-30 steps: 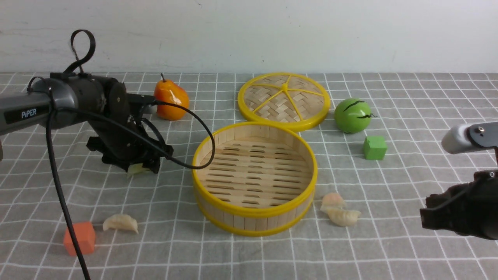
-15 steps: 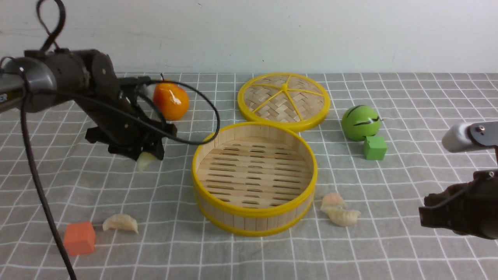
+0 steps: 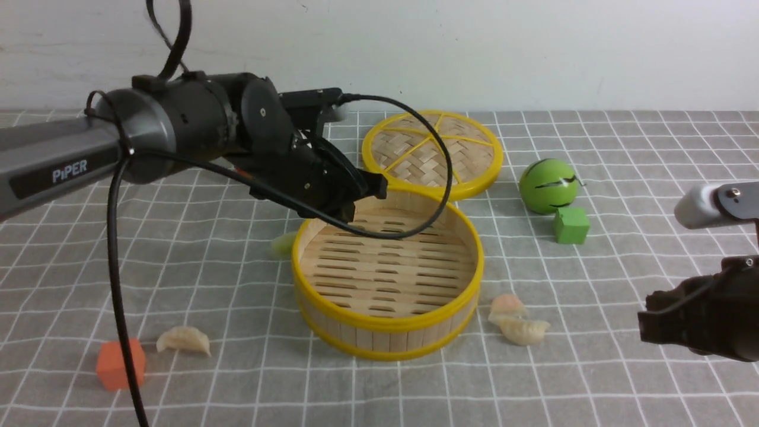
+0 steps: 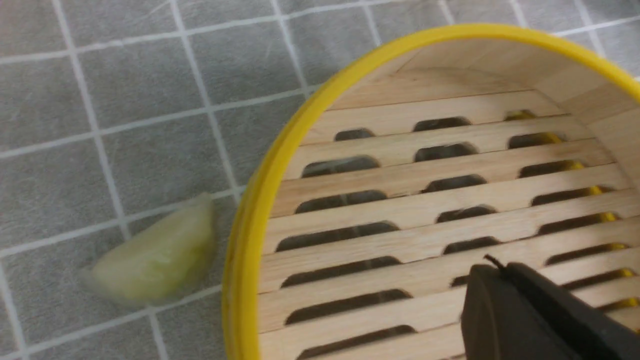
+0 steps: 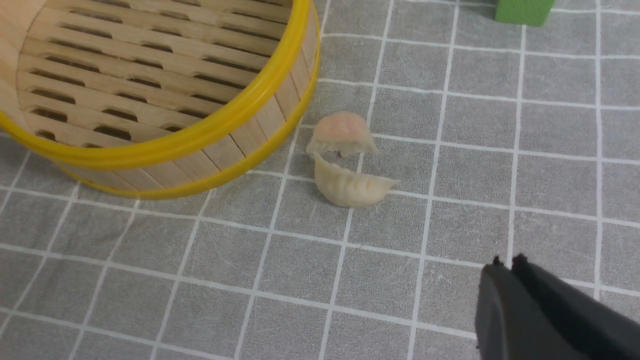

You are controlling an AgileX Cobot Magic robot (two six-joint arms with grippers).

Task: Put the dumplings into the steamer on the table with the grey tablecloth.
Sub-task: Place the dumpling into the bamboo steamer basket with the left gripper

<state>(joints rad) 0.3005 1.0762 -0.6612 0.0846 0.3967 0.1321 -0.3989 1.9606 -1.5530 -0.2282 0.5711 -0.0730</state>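
The left gripper [image 3: 351,214] has swung over the steamer [image 3: 388,325] clenched on nothing; its green dumpling [image 4: 155,255] fell just outside the rim and needs regrasping.

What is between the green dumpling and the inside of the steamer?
Only the steamer and its own wall. The green dumpling lies on the grey tablecloth just outside the yellow rim, so it would have to go over.

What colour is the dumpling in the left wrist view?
The dumpling is pale green; left wrist view.
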